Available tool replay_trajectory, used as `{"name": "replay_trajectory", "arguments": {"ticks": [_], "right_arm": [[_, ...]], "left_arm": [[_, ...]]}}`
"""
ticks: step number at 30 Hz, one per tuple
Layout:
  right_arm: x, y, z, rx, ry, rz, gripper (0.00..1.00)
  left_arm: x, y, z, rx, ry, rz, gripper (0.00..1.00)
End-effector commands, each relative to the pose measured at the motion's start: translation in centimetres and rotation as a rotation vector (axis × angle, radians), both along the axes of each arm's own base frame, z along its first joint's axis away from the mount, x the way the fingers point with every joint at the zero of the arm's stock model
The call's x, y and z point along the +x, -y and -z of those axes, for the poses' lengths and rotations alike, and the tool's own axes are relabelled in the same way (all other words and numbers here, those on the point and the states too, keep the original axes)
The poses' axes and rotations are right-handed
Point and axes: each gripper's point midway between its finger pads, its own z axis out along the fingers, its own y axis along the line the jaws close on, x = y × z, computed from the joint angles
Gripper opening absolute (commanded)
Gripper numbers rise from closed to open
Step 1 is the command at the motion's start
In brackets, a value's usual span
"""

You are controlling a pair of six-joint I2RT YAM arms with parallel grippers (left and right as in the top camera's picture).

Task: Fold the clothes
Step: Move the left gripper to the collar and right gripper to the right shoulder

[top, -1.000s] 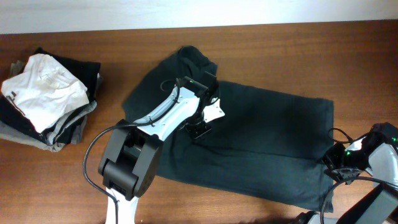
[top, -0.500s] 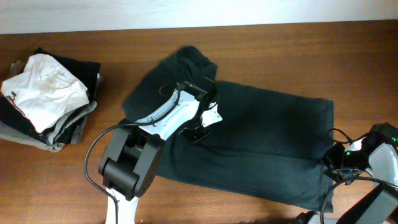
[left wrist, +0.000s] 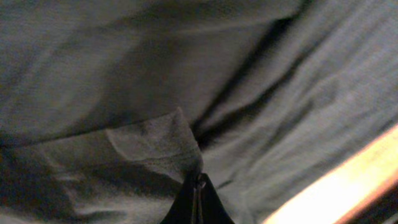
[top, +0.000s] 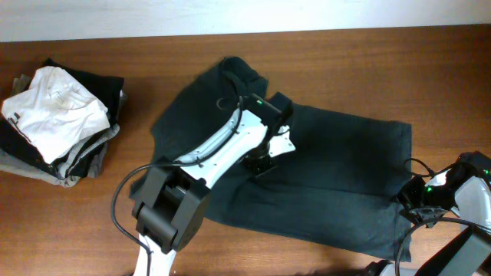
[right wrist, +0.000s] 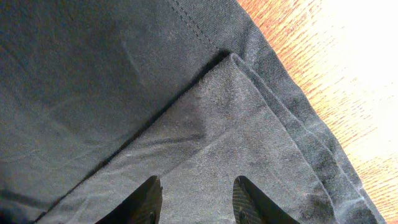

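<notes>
Tabletop [top: 77, 230] of brown wood under everything. Spread over its middle and right: dark charcoal shirt [top: 337, 184], plain side up, one sleeve bunched toward the far edge. Reaching from the near edge onto the shirt's middle: white-and-black left arm [top: 215, 149]. At far left, well apart from the shirt: pile of folded garments [top: 54, 123], white one on top, light grey and black beneath. Left gripper [left wrist: 198, 186] clamped tight on a small raised pinch of the shirt's cloth, folds drawn up to the tips. Right gripper [right wrist: 199, 199] at the shirt's right edge, poised over a doubled corner, held apart, cloth lying flat beyond the tips.
</notes>
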Motion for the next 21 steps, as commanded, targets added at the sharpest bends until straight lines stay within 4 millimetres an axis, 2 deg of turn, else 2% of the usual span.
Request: {"name": "replay_trajectory", "arguments": {"ticks": [1,5,6,7,9,10,14,16,19,21], "right_arm": [[0.5,0.5,-0.5,-0.015,0.027,-0.005,0.41],[0.5,0.5,-0.5,-0.015,0.027,-0.005,0.42],[0.5,0.5,-0.5,-0.015,0.027,-0.005,0.42],[0.5,0.5,-0.5,-0.016,0.027,-0.005,0.42],[0.5,0.5,-0.5,-0.015,0.027,-0.005,0.42],[0.5,0.5,-0.5,-0.015,0.027,-0.005,0.42],[0.5,0.5,-0.5,-0.014,0.026,-0.005,0.42],[0.5,0.4,-0.5,-0.013,0.025,-0.005,0.42],[0.6,0.3,-0.5,-0.005,0.032,-0.004,0.42],[1.2,-0.1,-0.8,0.020,0.066,-0.008,0.41]], "left_arm": [[-1.4,1.3,-0.2,-0.018,-0.034,0.015,0.04],[-2.1,0.9,-0.3,0.003,-0.058,0.018,0.11],[-2.2,0.7,-0.3,0.008,-0.062,0.018,0.19],[-2.2,0.5,-0.3,0.019,-0.062,0.019,0.40],[-1.7,-0.3,-0.2,0.059,-0.033,0.020,0.55],[-0.9,-1.0,-0.2,0.098,0.002,-0.007,0.58],[2.2,-4.4,-0.4,0.178,0.079,-0.157,0.61],[4.8,-6.6,-0.3,0.152,0.104,-0.289,0.64],[7.8,-8.6,-0.1,0.059,0.111,-0.410,0.63],[10.3,-10.0,-0.1,-0.015,0.136,-0.489,0.51]]}}
